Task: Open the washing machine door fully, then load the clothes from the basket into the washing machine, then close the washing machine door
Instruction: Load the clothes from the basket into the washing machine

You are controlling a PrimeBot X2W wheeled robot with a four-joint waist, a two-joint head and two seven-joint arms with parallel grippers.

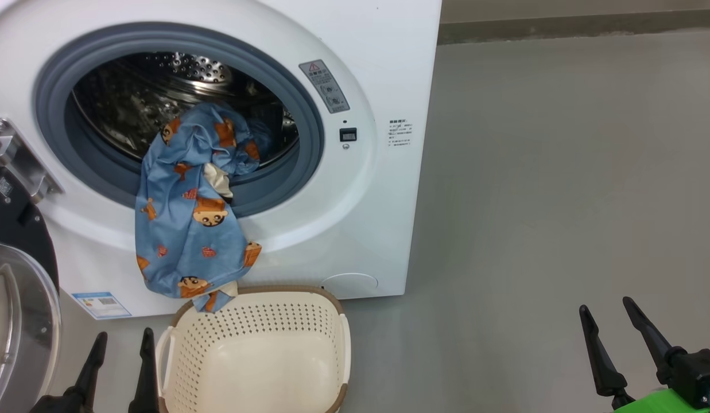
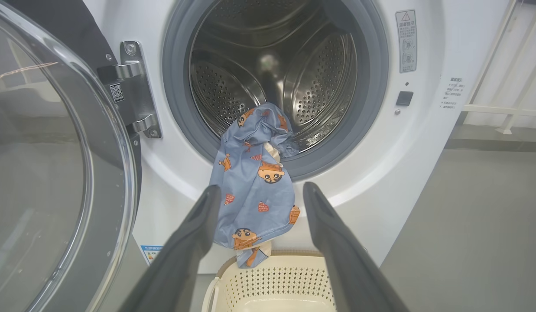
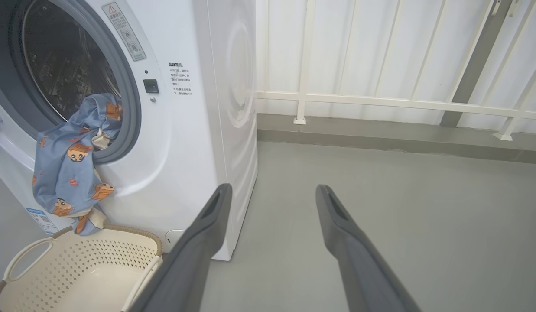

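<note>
A: What is counted, and where?

B: One washing machine [image 1: 377, 69] is seen at upper left, its one washing machine door [image 1: 16, 321] swung open at lower left. One piece of clothes [image 1: 185, 229] is draped over the grey ring [image 1: 310, 132], hanging down to the rim of the one basket [image 1: 257, 355] at bottom centre.

A: Gripper state?

B: Two are counted: left gripper [image 1: 124, 334] at lower left, right gripper [image 1: 605, 304] at lower right. Both are released; nothing is grasped.

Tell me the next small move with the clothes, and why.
Probably bring the left claw forward onto the hanging clothes: they drape out of the drum over the grey ring toward the basket, and the claw is open, facing them.
</note>
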